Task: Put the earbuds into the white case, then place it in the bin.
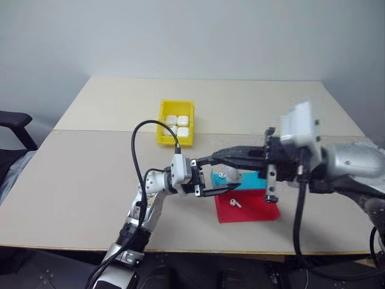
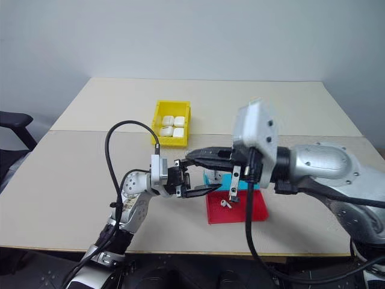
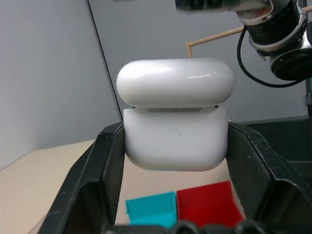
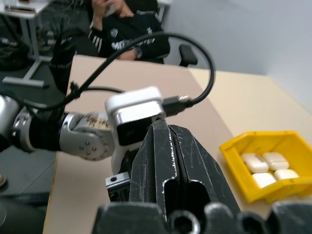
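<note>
White case: glossy, rounded-rectangle, hinged lid ajar; clamped between the black fingers of the left claw, above the tray. Right claw: scuffed black fingers pressed together, empty. Bin: bright yellow plastic, upright walls, on the beige tabletop; four white cases inside. Tray: flat, teal and red; two earbuds, one per colour. The right wrist view adds a seated person.

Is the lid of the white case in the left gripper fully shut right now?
No, the white case sits between the left gripper's fingers with its lid raised, a gap showing above the body.
</note>
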